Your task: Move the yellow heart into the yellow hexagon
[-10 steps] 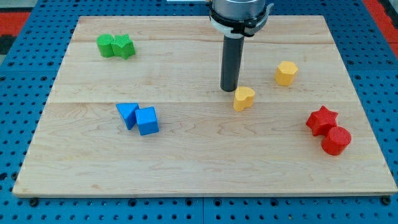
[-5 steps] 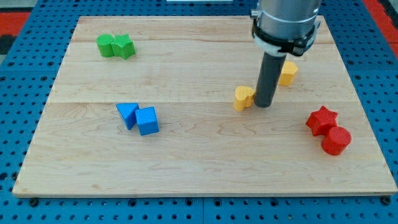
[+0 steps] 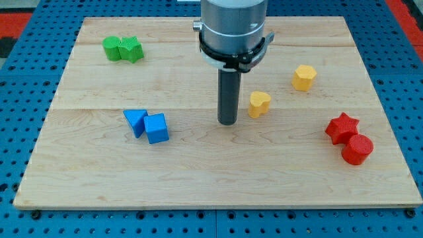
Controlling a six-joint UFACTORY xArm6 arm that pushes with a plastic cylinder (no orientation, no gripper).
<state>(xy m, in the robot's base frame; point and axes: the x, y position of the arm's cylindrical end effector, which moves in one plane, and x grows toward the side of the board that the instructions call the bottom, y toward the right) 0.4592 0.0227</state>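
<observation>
Your tip (image 3: 227, 122) is down on the counter (image 3: 198, 178) just to the view's left of the yellow heart (image 3: 259, 104), slightly lower than it, with a thin strip of bare wood between the two, so no contact that you can see. There's no hand on this rig at all, just the straight dark rod, so nothing is being held or clamped. Taking the yellow heart as your landmark: it sits a bit right of the board's middle, and the yellow hexagon (image 3: 304, 77) is up and to the view's right of it, near but clearly apart. Further right of the heart and lower down you've got the red star (image 3: 342, 127), with the red cylinder (image 3: 357, 149) touching it on its lower right side. Way off to the view's left of the heart, a little lower, are two blue blocks pressed together, a blue triangle-ish block (image 3: 135, 122) and a blue cube (image 3: 156, 128). Far up and left of the heart, near the top-left corner of the counter, the two green blocks sit side by side touching: a green cylinder-looking one (image 3: 112, 48) and a green star (image 3: 132, 49). The rod's wide grey collar hides part of the counter's top edge above the heart.
</observation>
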